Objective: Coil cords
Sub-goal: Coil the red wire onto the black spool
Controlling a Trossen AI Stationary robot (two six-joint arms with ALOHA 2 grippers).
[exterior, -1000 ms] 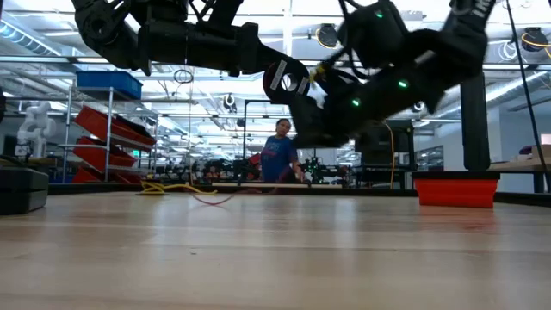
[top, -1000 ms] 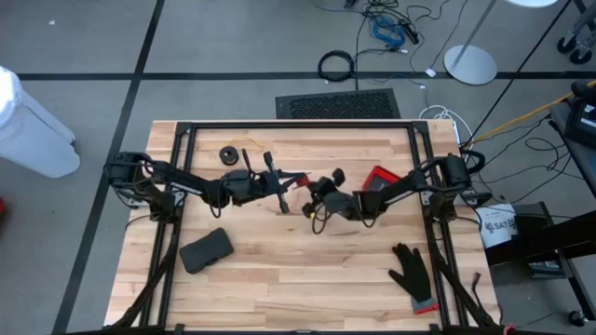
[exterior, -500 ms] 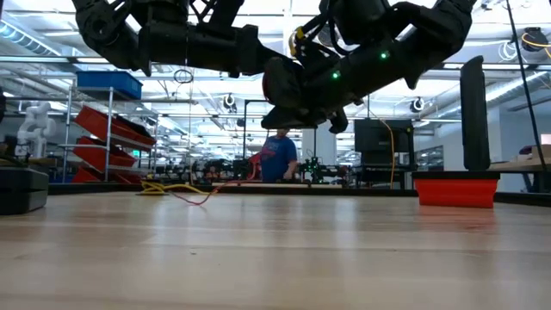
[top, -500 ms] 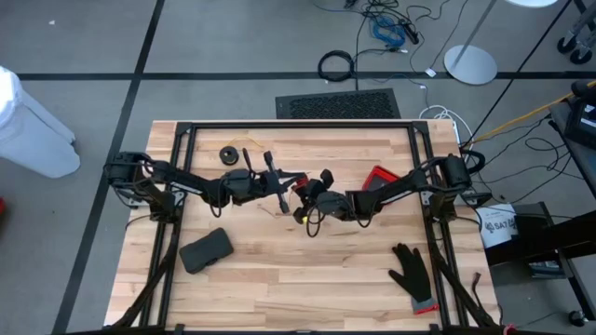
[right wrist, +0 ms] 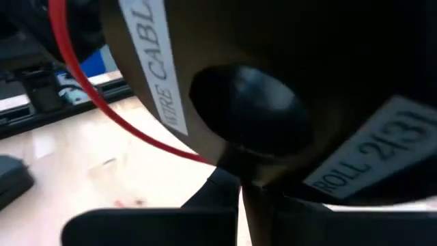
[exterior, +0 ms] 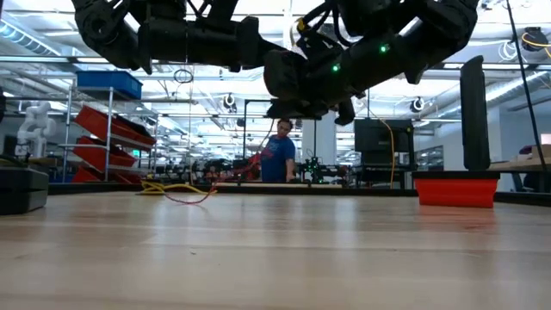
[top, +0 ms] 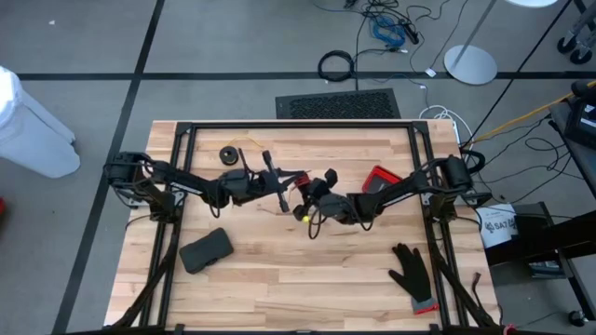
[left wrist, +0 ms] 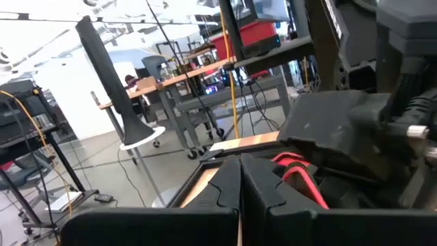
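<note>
Holding red cord (right wrist: 102, 102) spool (right wrist: 273, 102) w/ right tool (top: 310, 194).

Both grippers (top: 279, 185) (top: 307, 193) crowd the table's middle, nearly touching, with the red cord (top: 296, 179) strung between them. Front boards (top: 307, 279) lie open between the black pad (top: 206, 249) and the glove (top: 413, 271). A red bin (top: 380, 180) blocks the right rear.

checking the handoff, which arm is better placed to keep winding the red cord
Right, probably. The right tool holds the black spool with the red cord running past it. The left tool, shut, seems only to hold the cord taut.
</note>
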